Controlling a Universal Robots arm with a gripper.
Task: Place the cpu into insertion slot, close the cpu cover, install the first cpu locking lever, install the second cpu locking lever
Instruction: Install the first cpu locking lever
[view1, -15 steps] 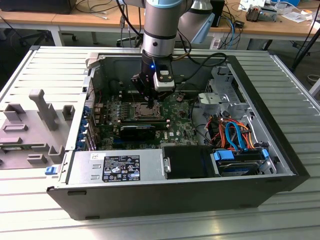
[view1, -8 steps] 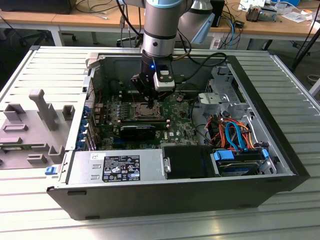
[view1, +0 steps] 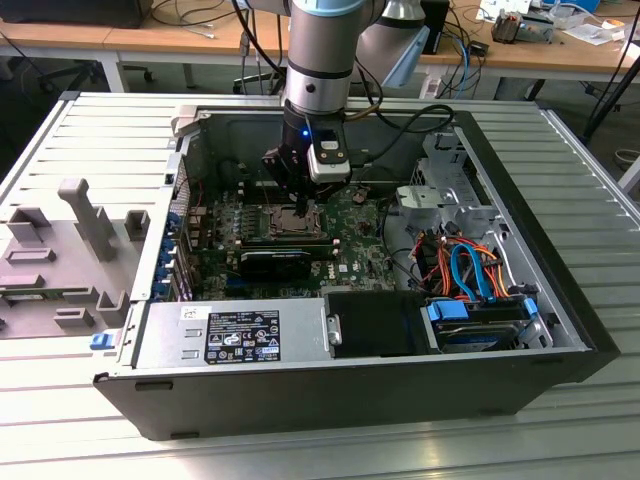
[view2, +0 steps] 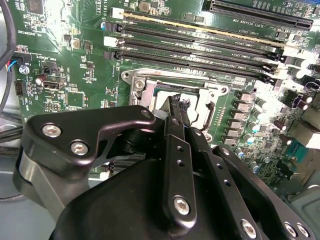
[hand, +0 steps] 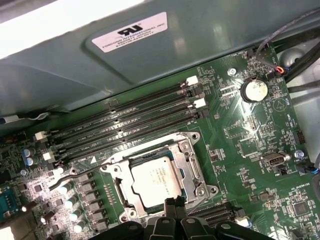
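My gripper (view1: 300, 203) hangs inside the open computer case, right over the insertion slot (view1: 284, 224) on the green motherboard. In the first wrist view the cpu (hand: 156, 179) lies flat in the slot, its silvery lid facing up. The cpu cover (hand: 189, 159) lies down around it as a metal frame. A thin lever rod (hand: 70, 173) sticks out past one corner of the slot. The black fingertips (hand: 170, 202) are pressed together at the slot's edge. In the second wrist view the gripper (view2: 176, 104) is shut over the frame, and nothing shows between the fingers.
Long black memory slots (hand: 125, 125) run beside the socket, with a coin battery (hand: 254, 91) further along. A labelled power supply box (view1: 240, 335), a drive cage (view1: 440, 195) and orange and blue cables (view1: 470, 265) crowd the case. A grey fixture tray (view1: 60, 250) lies outside the case, on the exterior view's left.
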